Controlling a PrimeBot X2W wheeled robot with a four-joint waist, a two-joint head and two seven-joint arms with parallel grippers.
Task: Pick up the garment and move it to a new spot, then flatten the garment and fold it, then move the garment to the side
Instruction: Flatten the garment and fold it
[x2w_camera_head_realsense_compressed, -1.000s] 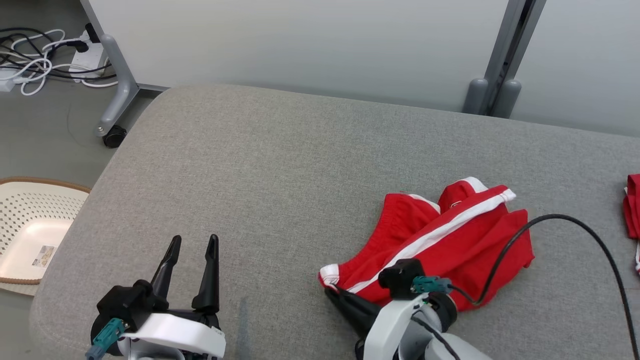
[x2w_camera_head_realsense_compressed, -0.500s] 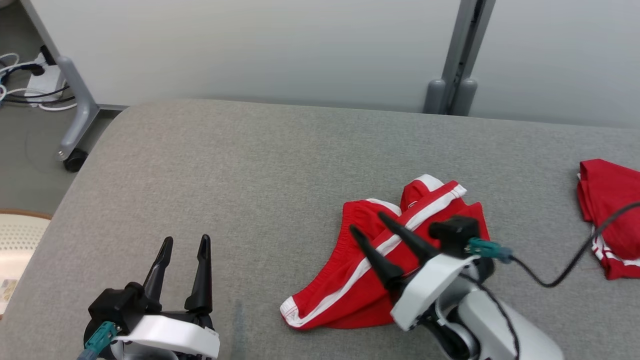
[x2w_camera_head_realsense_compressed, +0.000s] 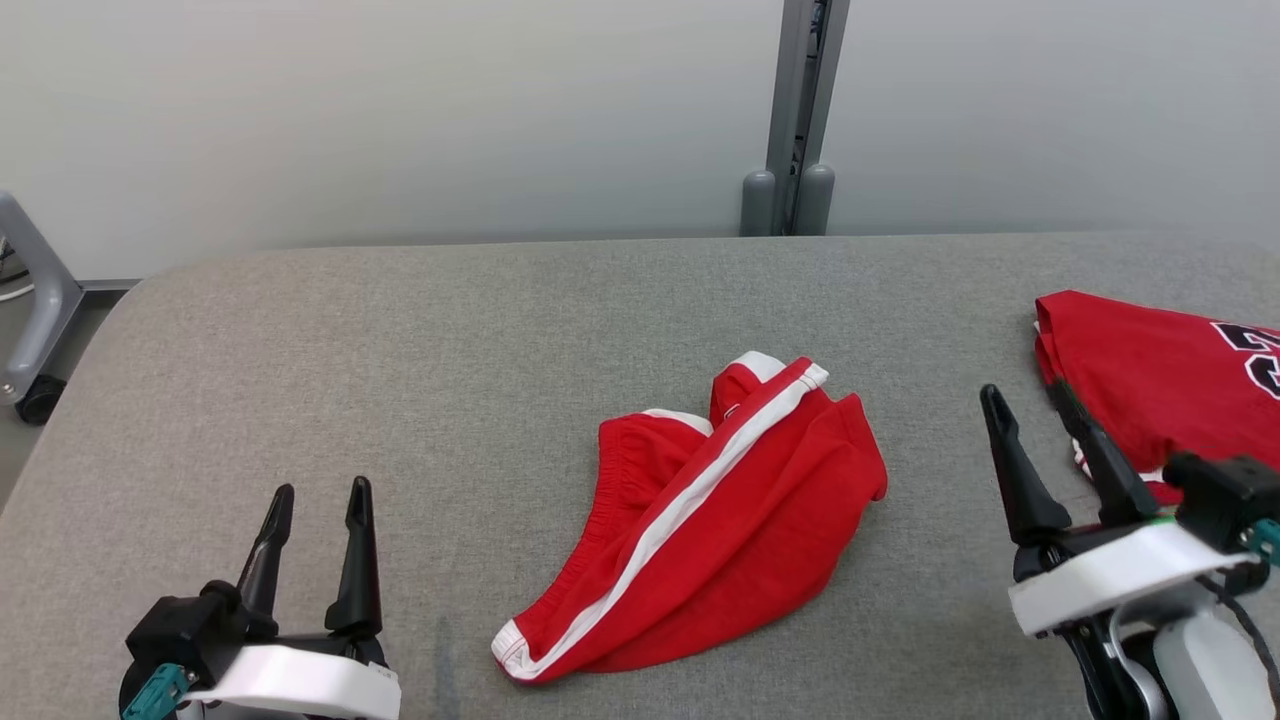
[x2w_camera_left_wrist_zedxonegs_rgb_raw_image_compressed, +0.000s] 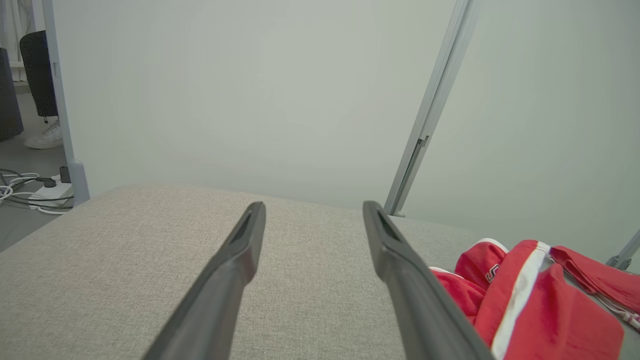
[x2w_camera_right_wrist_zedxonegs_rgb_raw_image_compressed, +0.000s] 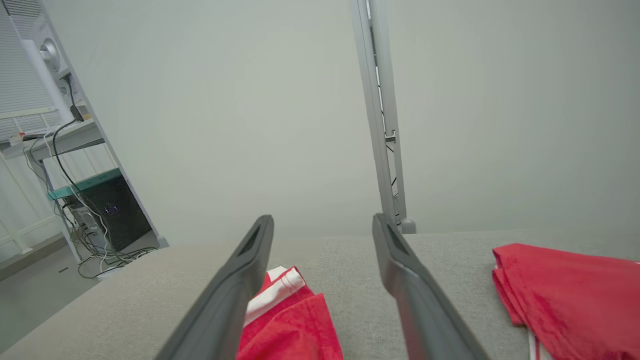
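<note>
The garment is a pair of red shorts with a white side stripe, lying crumpled on the grey padded table near its middle. It also appears at the lower right of the left wrist view and low between the fingers of the right wrist view. My right gripper stands open to the right of the garment, apart from it, with nothing between its fingers. At the lower left, my left gripper is open and empty, well to the left of the garment.
A second red garment with dark lettering lies at the table's right edge, just behind my right gripper. A grey post stands against the pale wall behind the table. A wheeled frame leg is on the floor at the left.
My right gripper opened, let go of the garment's near corner and moved off to the right of it. The head camera has turned right. The left gripper stayed open.
</note>
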